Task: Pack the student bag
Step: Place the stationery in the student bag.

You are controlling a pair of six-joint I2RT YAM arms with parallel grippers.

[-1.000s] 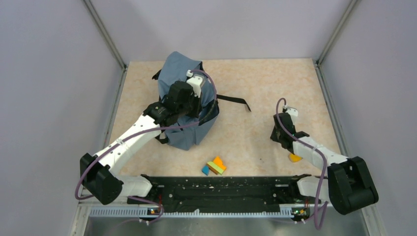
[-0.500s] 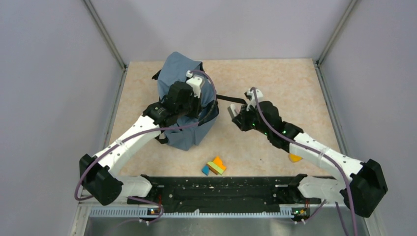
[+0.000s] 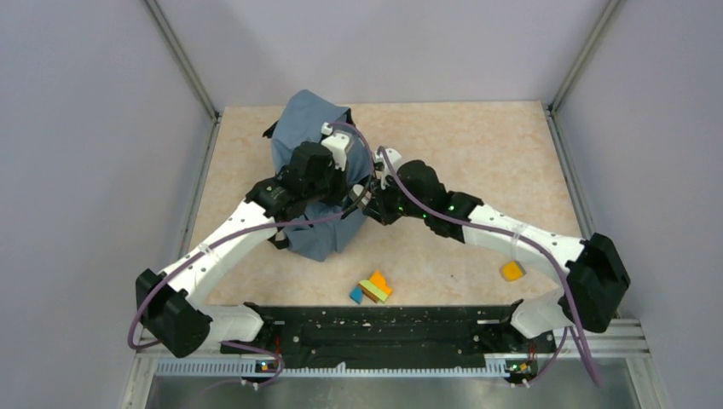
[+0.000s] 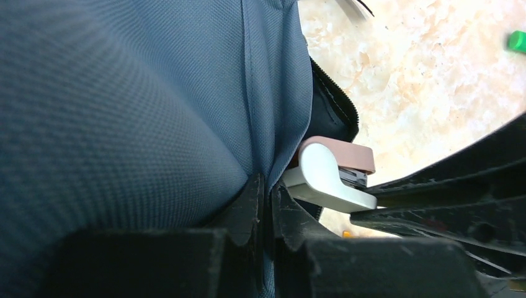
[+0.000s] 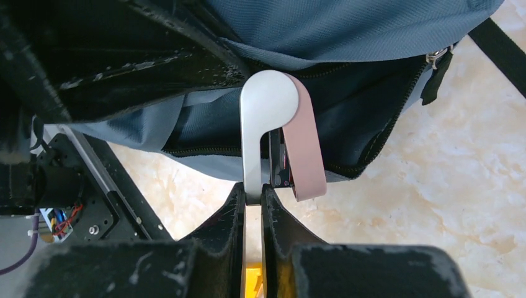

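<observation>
Top external view is showing the student bag [image 3: 307, 123] standing toward the far-left corner of the table [image 3: 494, 145], its slate-blue fabric slumping and its opening on the side toward the right edge. Both my arms are reaching to it and meeting at that opening.

My left gripper [image 4: 265, 186] is pinching a fold of the blue fabric just beside the opening. Its jaws are nearly together with only cloth between them, and that cloth is filling most of the left wrist view.

My right gripper [image 5: 252, 192] is clamping narrowly on the white handle of a white-and-pink tool [image 5: 267, 105]. It is possibly a stapler, though I am not seeing enough of it to be sure. I am holding it right at the bag's mouth, its rounded end pointing inward across the lower lip of the opening, with dark lining behind it.

The black zipper [image 5: 397, 121] is lying open, curving round one side of the tool, and its pull [image 5: 434, 59] is hanging at the upper end. A black strap [image 5: 502, 46] is trailing over the table beside the bag.

About midway along the near edge, a small cluster of coloured blocks [image 3: 372, 288] in orange, green and blue is lying well apart from the bag. An orange piece [image 3: 512, 271] is sitting alone toward the near-right corner, close by my right forearm.
</observation>
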